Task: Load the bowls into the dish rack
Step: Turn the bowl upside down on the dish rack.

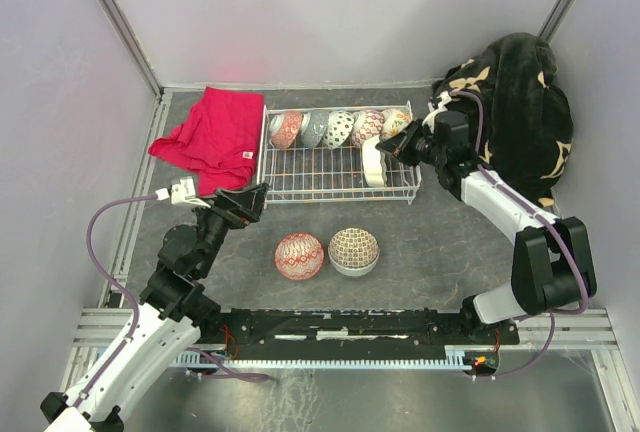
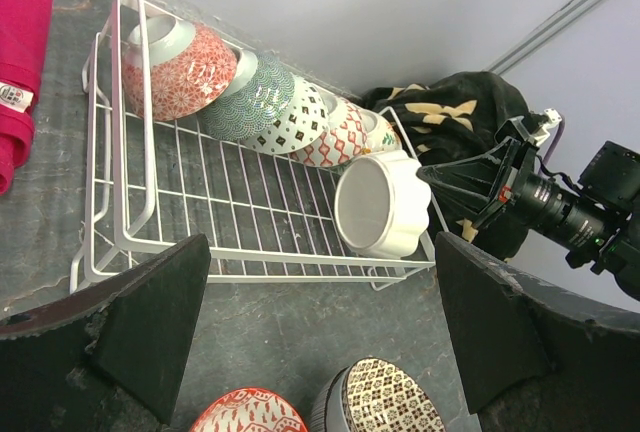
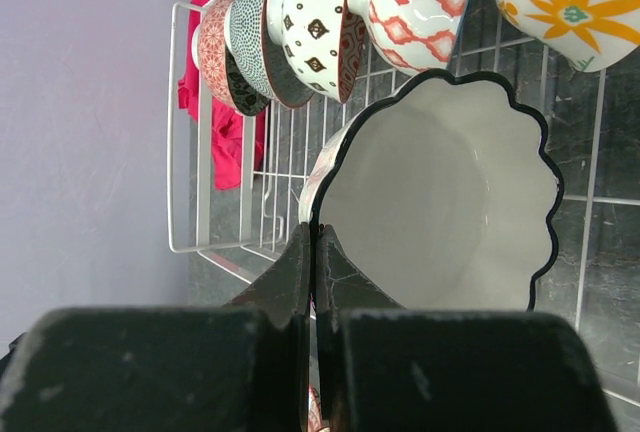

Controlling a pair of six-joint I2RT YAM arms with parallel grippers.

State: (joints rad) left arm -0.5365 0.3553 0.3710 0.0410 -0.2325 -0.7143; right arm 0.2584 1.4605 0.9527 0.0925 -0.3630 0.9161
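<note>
In the top view, the dish rack stands at the back middle of the tabletop, with a row of patterned bowls set on edge along its far side. The right pincer is clamped on a scalloped white bowl at the rack's right end. We judge that this bowl is being placed. The next move calls for seating it on the wires before the pincer lets go. A red lattice bowl and a brown-patterned bowl wait side by side on the tabletop in front of the rack. The left pincer hovers near the rack's near left corner. In the left wrist view its fingers stand wide apart and hold nothing. The white bowl stands on its side inside the rack, with its mouth facing the rack's right end and a free strip of grid beside it. In the right wrist view the fingers are pinched together on the bowl's dark, wavy rim. Its inside is plain white and glossy, so we think it could slip.
</note>
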